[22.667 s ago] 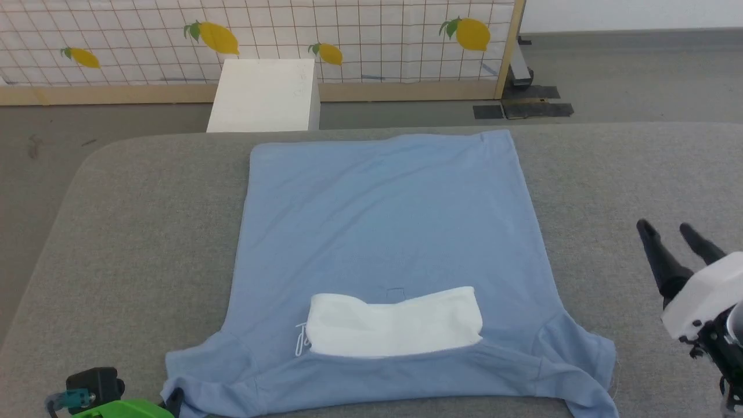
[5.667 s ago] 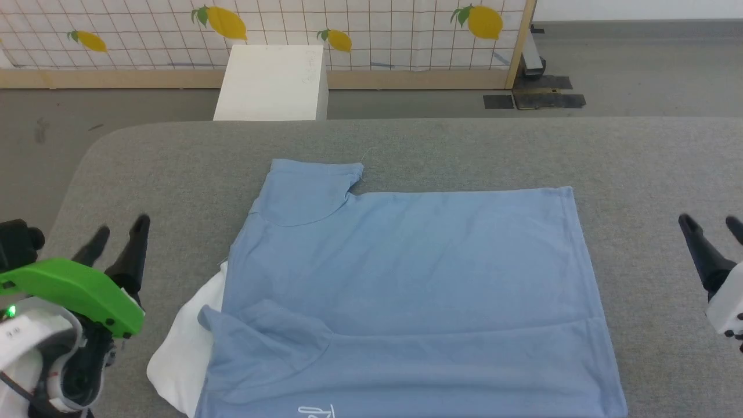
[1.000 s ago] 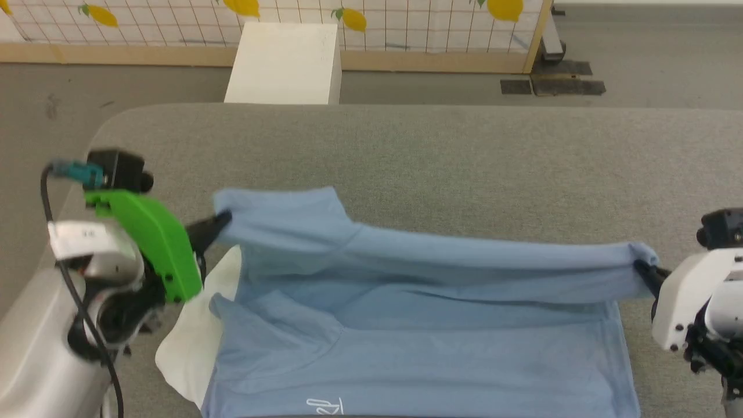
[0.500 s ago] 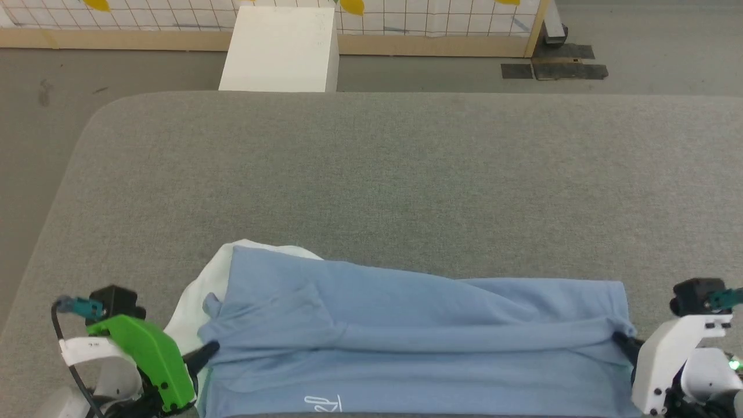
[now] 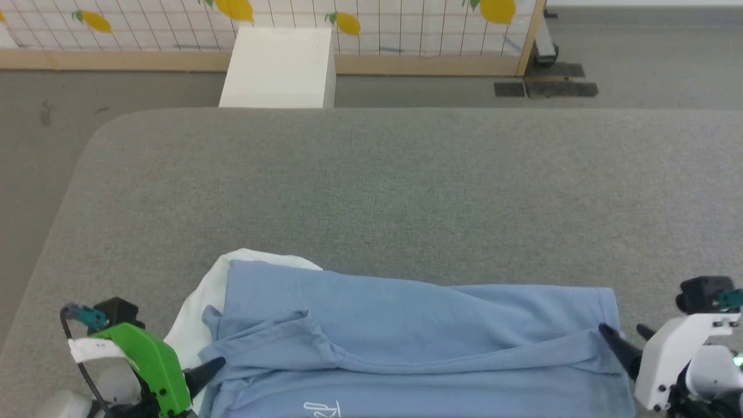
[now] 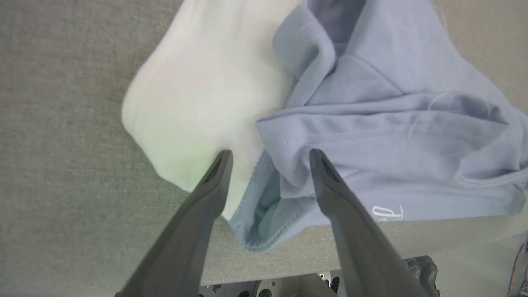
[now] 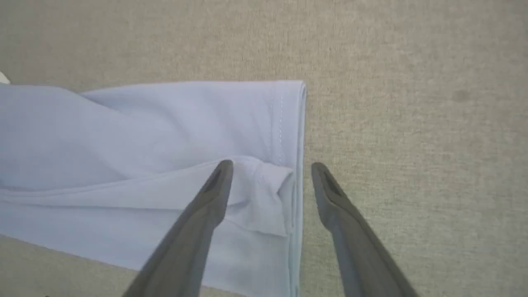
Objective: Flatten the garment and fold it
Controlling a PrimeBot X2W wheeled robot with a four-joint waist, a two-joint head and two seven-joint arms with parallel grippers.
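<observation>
We see the garment (image 5: 406, 342) lying folded along the near edge of the grey worktop (image 5: 371, 191), its white hood (image 5: 194, 313) poking out at the left. Our left gripper (image 6: 268, 154) and right gripper (image 7: 270, 165) sit at its left and right ends, jaws wide, gripping nothing.

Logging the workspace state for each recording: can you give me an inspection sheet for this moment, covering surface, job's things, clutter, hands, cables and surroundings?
Surface: grey fabric-covered table, rounded far-left corner.
Job's things: light blue garment lies folded along the near edge, wrinkled; white hood pokes out at its left end; script logo faces up.
Clutter: nothing seen.
Hands: left hand open, fingers astride the garment's left corner; right hand open, one finger over the hem corner, the other over the table.
Cables: black cable loops at the left wrist.
Surroundings: white box on the floor, lemon-print screen behind it.
</observation>
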